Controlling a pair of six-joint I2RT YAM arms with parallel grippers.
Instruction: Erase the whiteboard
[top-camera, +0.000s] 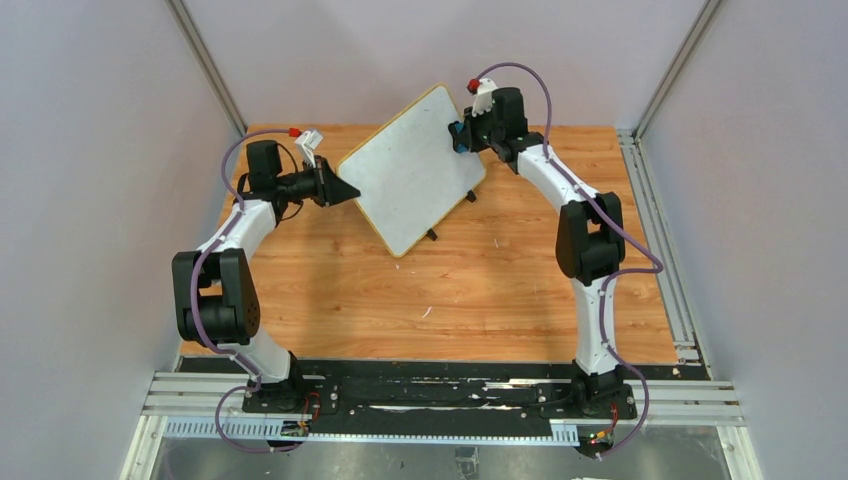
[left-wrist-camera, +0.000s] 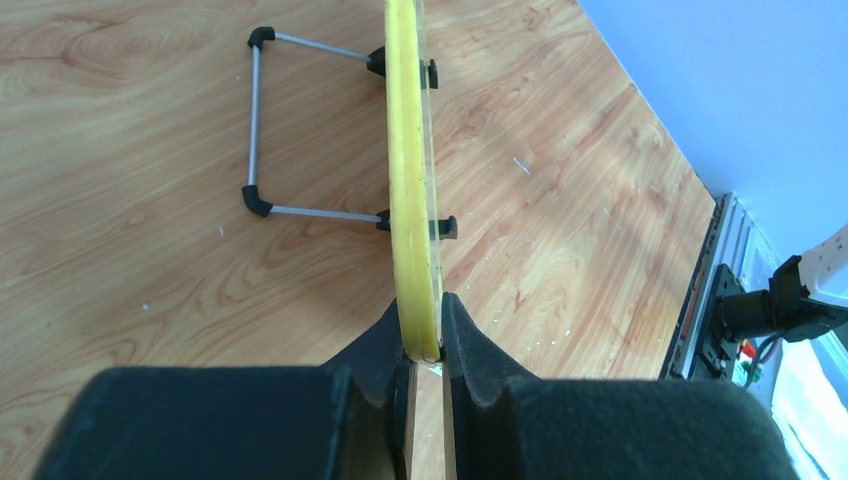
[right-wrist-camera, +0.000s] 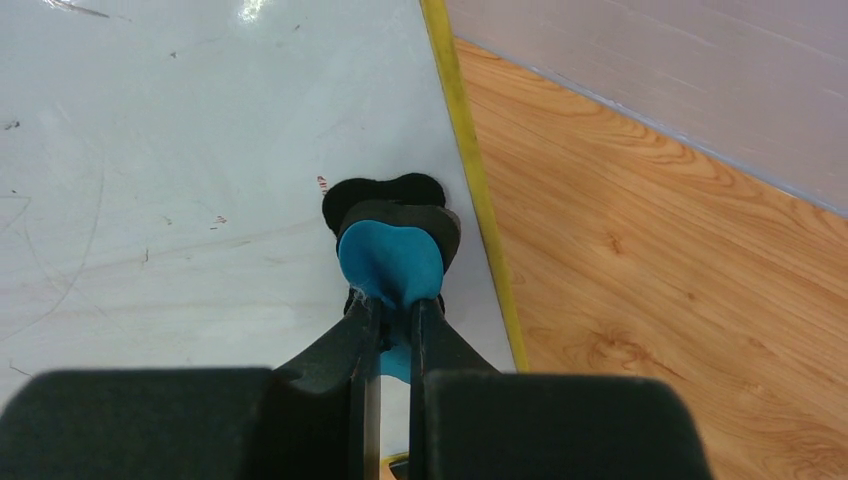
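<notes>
A large white whiteboard (top-camera: 410, 170) with rounded corners and a thin yellow frame stands propped at the far middle of the wooden bench (top-camera: 480, 290). Its grey wire stand (left-wrist-camera: 256, 120) with black corners rests on the wood behind it. The left fingers (left-wrist-camera: 468, 345) are nearly closed, pinching the board's yellow edge between their black pads. The right fingers (right-wrist-camera: 432, 340) are squeezed together on a small blue eraser block (right-wrist-camera: 390, 262). Its dark felt side meets the white surface just inside the frame, near faint smudges and a tiny red mark (right-wrist-camera: 322, 183).

Left claw (left-wrist-camera: 424, 345), right claw (right-wrist-camera: 395, 310): both closed
</notes>
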